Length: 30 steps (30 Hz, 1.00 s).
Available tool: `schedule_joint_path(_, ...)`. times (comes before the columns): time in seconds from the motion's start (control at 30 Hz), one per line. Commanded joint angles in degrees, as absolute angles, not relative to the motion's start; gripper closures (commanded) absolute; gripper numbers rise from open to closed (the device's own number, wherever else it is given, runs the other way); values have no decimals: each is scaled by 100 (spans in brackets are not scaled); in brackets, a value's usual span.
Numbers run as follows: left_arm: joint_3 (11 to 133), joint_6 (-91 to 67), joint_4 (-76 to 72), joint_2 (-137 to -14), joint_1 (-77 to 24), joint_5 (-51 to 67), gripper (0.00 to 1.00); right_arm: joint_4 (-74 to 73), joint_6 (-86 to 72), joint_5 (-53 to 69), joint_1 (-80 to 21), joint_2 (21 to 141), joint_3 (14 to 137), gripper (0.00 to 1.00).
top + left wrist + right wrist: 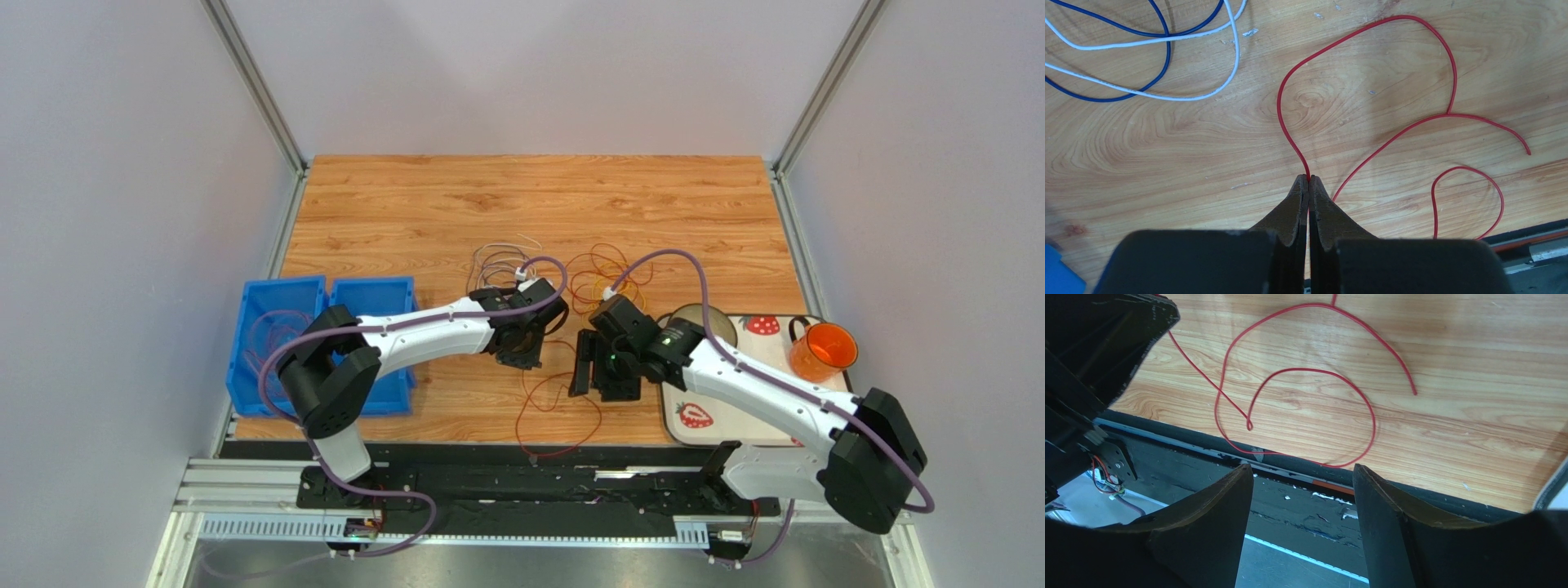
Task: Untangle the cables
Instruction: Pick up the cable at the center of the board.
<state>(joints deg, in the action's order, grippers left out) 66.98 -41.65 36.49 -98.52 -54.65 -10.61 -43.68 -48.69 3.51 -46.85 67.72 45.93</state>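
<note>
Blue bins far left. Left gripper clamped tight on thin red cable, which loops toward the table's near edge. Other cables mid-table, bare wood beyond. Right gripper wide, empty, short of that edge.

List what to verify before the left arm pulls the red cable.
1. Left pincer shut on the red cable: ok.
2. Right pincer open, nothing between its fingers: ok.
3. Red cable's loose end lies free on the table: ok.
4. Red cable free of crossings: not ok, its loops cross themselves.
5. Red cable away from the table's near edge: not ok, one loop reaches over it.
6. White cable and blue cable apart from the red one: ok in the left wrist view; elsewhere, cannot tell.
</note>
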Motion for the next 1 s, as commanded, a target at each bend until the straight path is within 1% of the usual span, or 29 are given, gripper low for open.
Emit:
schedule_joint_path(0.0,6671,-4368,3674,-9993,-5528,-1116,100,-4034,-5062,193,-4869,7136,4957,34)
schedule_joint_path(0.23,6574,-4535,3630,-10081,-5546,-1116,100,-3683,-5142,211,-4957,7400,4939,34)
schedule_joint_path(0.43,6539,-4553,3551,-10090,-5546,-1081,100,-3323,-5221,202,-4983,7690,4992,37)
schedule_joint_path(0.57,6539,-4553,3507,-10099,-5546,-1028,100,-3112,-5273,255,-4983,7927,5027,41)
schedule_joint_path(0.67,6530,-4561,3489,-10107,-5546,-1020,100,-2988,-5291,264,-4992,8068,5036,50)
schedule_joint_path(0.77,6530,-4561,3489,-10090,-5546,-1020,100,-2918,-5300,290,-4992,8191,5001,56)
schedule_joint_path(0.97,6522,-4596,3489,-10072,-5546,-1011,100,-2716,-5309,439,-5010,8411,4948,64)
